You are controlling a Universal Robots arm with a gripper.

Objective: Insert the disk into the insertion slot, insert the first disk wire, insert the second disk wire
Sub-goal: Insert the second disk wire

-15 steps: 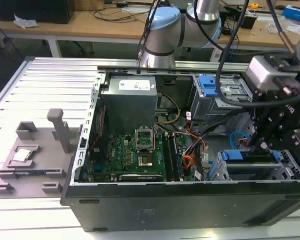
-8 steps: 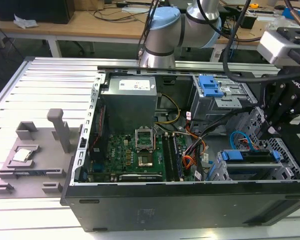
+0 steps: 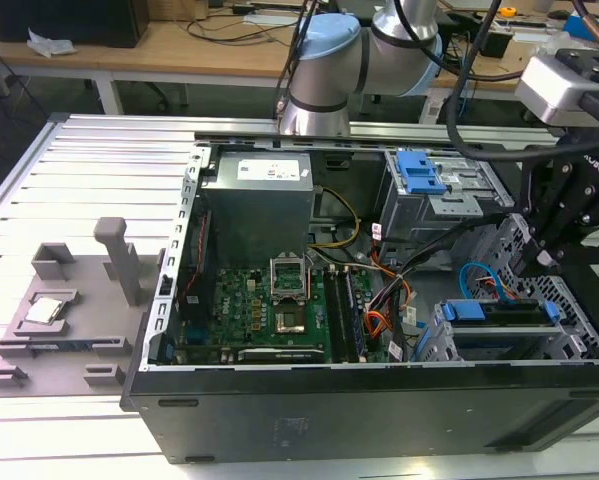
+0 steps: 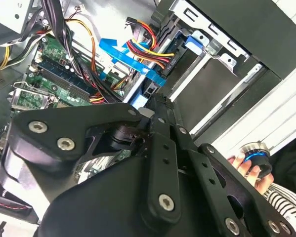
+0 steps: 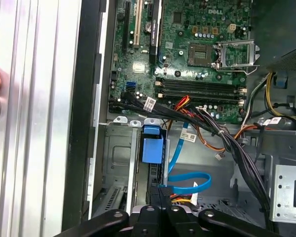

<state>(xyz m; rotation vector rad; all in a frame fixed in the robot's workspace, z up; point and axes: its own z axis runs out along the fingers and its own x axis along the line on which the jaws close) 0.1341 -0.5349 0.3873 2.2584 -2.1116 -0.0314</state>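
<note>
Toward the exterior view's right, at the near corner of the open computer case [image 3: 279, 420], the disk [image 3: 499, 318] stands on edge in the insertion slot [image 3: 434, 345], its bright blue carrier showing across the top of the perforated cage. The black gripper [image 3: 544, 250] hangs just above and beyond that cage, with a blue wire [image 3: 479, 280] curling between them. Farther back stands a solid grey bay with a blue latch [image 3: 419, 170], and the motherboard [image 3: 269, 310] fills the left part of the case floor. On the ribbed tabletop [image 3: 89, 170] at the exterior view's left sits a grey fixture [image 3: 69, 320]. In the second wrist view the gripper [image 4: 155, 106] points into the case beside a flat blue wire [image 4: 133, 59] and a bundle of red, yellow and black leads [image 4: 145, 49]; a person's hand [image 4: 246, 168] holds a blue-ringed knob outside the case wall. In the first wrist view the fingers [image 5: 155, 197] stand together with hardly a gap, the looped blue wire [image 5: 190, 178] ending right at their tips; whether they pinch it I cannot tell. The carrier's blue tab [image 5: 152, 147] lies just ahead of them.
</note>
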